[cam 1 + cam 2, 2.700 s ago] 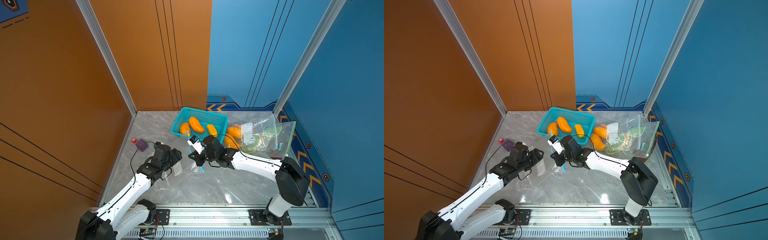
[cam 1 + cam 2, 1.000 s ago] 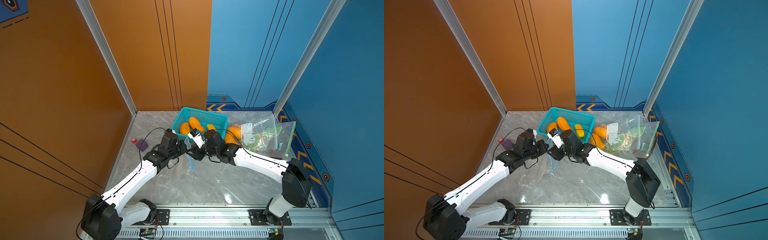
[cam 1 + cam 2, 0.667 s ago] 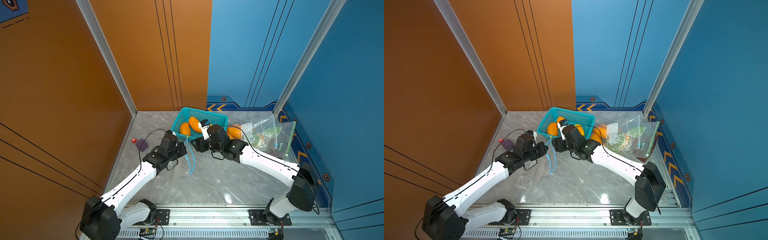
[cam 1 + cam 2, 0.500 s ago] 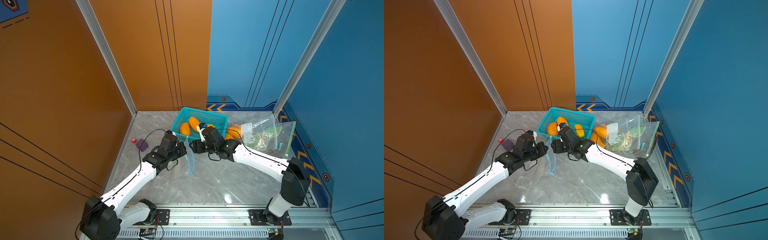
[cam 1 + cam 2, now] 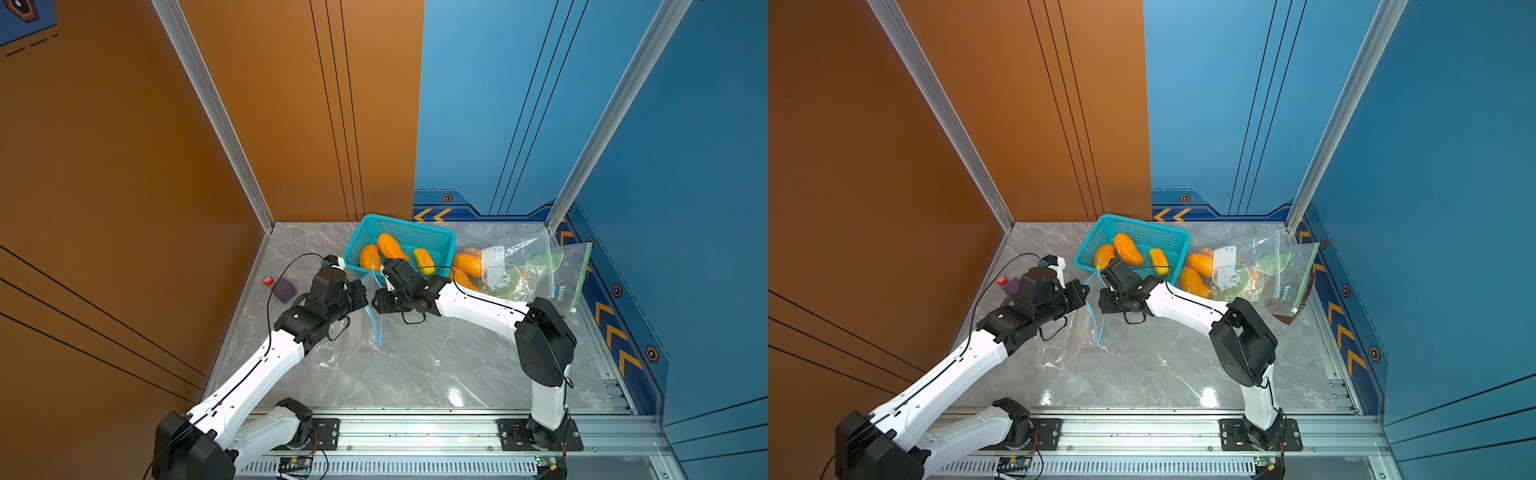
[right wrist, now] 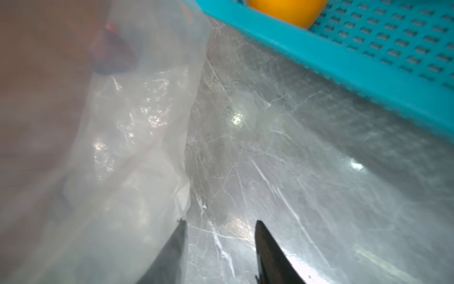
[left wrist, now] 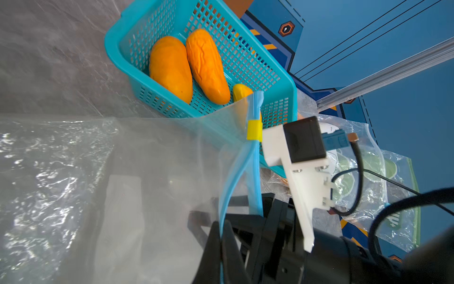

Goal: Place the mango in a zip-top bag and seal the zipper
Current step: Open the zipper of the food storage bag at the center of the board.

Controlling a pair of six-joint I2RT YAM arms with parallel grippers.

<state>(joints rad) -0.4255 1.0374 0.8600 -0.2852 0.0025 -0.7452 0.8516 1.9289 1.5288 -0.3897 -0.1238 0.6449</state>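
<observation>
The clear zip-top bag [image 5: 353, 332] hangs from its blue zipper edge [image 7: 253, 157], which carries a yellow slider [image 7: 254, 130]. My left gripper [image 7: 221, 230] is shut on one lip of that zipper, seen in both top views [image 5: 365, 297] [image 5: 1086, 293]. My right gripper [image 5: 376, 301] faces it at the bag's mouth and is open [image 6: 219, 223]. One of its fingers [image 6: 172, 246] lies behind the bag film [image 6: 118, 147], the other finger [image 6: 267, 250] over bare floor. Three mangoes [image 5: 370, 257] [image 5: 390, 247] [image 5: 424, 262] lie in the teal basket [image 5: 415, 230]; none is held.
Just behind the grippers is the basket [image 7: 118, 56]. To its right lie filled printed bags with orange mangoes [image 5: 469, 262] and a green-edged bag [image 5: 569, 278] against the blue wall. A purple block [image 5: 284, 289] and a red piece [image 5: 268, 281] sit by the orange wall.
The right wrist swung up toward the basket and came back down beside the bag's mouth, with its jaws wider. The left gripper shut on the bag's zipper and rose.
</observation>
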